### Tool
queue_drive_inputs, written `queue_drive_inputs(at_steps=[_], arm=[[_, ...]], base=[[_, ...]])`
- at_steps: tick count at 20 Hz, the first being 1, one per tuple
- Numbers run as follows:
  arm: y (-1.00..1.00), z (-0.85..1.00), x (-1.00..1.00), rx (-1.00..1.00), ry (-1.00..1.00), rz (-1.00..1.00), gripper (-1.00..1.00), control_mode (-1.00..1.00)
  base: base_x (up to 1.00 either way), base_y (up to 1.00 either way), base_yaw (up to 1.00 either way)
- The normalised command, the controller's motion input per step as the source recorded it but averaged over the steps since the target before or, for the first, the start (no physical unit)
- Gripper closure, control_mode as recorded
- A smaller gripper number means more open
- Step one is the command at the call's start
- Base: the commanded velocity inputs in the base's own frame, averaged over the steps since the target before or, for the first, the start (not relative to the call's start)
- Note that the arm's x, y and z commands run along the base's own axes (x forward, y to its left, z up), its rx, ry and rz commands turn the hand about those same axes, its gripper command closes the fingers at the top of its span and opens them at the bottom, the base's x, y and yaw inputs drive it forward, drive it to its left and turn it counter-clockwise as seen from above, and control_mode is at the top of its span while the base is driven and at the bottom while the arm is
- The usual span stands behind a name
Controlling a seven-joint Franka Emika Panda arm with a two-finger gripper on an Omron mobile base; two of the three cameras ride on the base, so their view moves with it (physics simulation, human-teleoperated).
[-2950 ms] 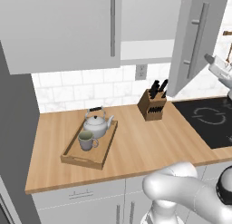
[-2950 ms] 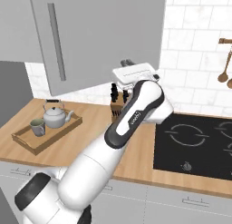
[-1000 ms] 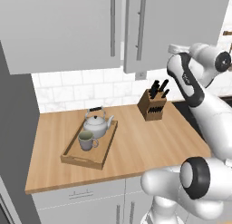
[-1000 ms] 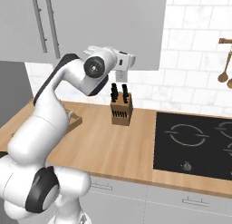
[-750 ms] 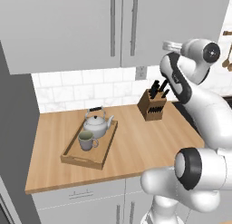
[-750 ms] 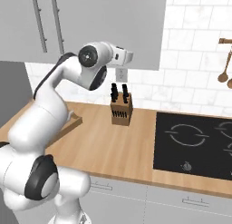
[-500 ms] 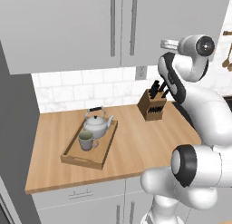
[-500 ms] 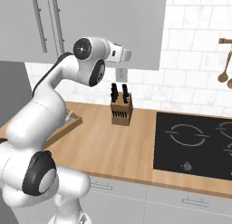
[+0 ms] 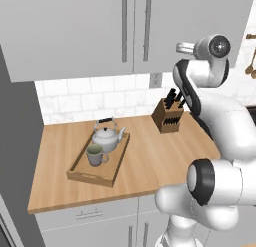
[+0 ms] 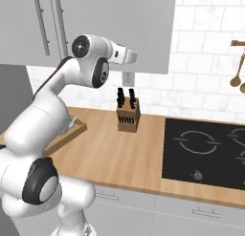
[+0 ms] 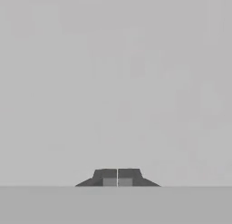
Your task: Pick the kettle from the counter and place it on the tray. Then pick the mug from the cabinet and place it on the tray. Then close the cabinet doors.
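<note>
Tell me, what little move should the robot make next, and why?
Probably just draw the shut gripper back from the cabinet doors. Both doors look closed, and the kettle and mug already sit on the tray, so little seems left.

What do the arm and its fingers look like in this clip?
The arm is built of glossy white rounded segments with dark grey to black joint rings and round grey end caps. No cables show. The gripper has two small dark grey fingers with lighter grey square pads.
</note>
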Motion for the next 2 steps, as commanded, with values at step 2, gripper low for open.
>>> queue_drive_inputs(at_steps=[2], arm=[[0.04,-0.27,0.58,0.00,0.00,-0.04,1.00,-1.00]], base=[[0.00,0.00,0.00]])
